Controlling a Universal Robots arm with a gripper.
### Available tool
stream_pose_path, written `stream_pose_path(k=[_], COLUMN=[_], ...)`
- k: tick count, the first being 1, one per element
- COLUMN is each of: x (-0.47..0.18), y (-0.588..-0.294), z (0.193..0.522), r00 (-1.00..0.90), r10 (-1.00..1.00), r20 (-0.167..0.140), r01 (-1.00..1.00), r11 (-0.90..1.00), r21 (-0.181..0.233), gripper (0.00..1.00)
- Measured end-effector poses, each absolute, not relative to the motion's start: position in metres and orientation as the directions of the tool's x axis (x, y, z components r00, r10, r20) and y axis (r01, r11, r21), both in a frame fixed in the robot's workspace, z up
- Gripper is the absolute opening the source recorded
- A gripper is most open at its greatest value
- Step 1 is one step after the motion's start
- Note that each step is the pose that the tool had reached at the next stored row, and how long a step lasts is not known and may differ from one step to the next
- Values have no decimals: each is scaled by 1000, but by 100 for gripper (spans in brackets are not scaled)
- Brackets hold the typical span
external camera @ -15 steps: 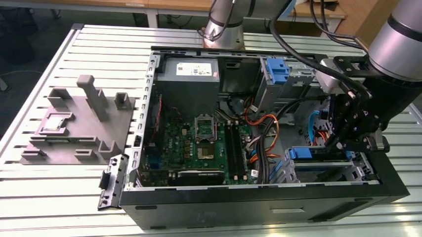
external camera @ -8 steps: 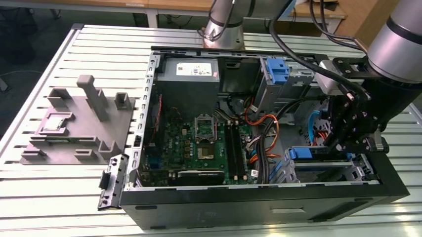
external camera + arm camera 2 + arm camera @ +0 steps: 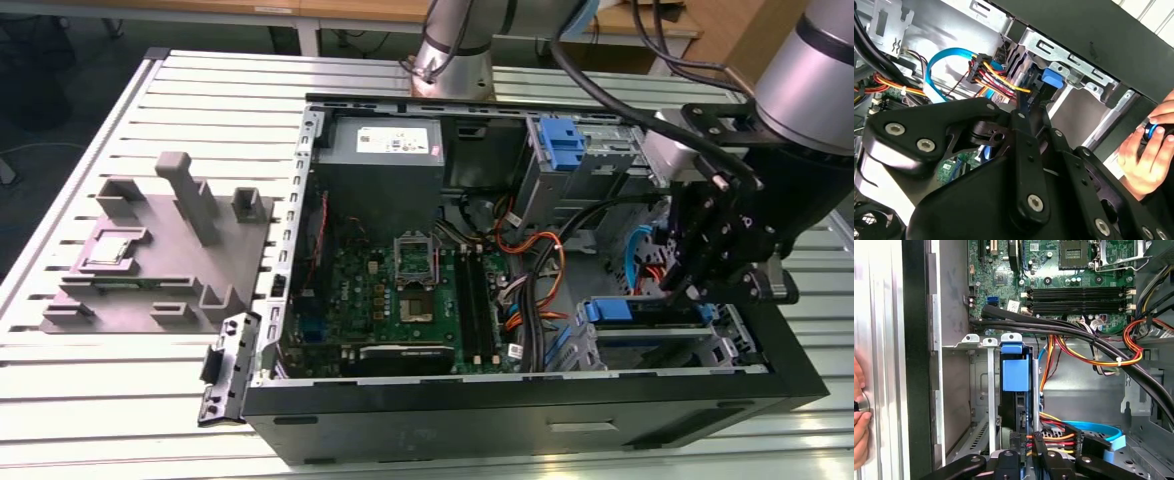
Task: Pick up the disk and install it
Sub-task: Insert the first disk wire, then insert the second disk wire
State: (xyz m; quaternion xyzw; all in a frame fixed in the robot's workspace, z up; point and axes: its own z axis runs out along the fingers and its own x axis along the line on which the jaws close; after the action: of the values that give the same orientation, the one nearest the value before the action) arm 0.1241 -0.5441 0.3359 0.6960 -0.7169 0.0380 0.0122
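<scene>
- The gripper (image 3: 703, 290) is seen in the exterior view lowered inside the open computer case (image 3: 534, 405), at the drive cage (image 3: 654, 340) on that view's right
- The disk (image 3: 1015, 390) stands on edge in the cage slot, its blue bracket (image 3: 1016, 367) facing outward in the first wrist view
- The black fingers (image 3: 1041, 455) lie just beside the disk's near end; whether they clamp it cannot be told
- A person's hand (image 3: 1144, 150) rests outside the case wall

The disk (image 3: 1015, 390) sits mostly hidden inside its bay (image 3: 988, 390).
</scene>
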Motion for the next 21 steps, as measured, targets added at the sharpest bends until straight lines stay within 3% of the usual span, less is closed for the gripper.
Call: stream_pose_path(k=[4,7,21], x=[124,124,124], y=[-544,-544,-544], z=[339,339,339], r00=[-31,-31,-31], r10=[-997,-997,-997], r20=[70,70,70], r01=[-999,-999,-999], r11=[28,28,28], r21=[-35,-35,-34], gripper=[22,10,10])
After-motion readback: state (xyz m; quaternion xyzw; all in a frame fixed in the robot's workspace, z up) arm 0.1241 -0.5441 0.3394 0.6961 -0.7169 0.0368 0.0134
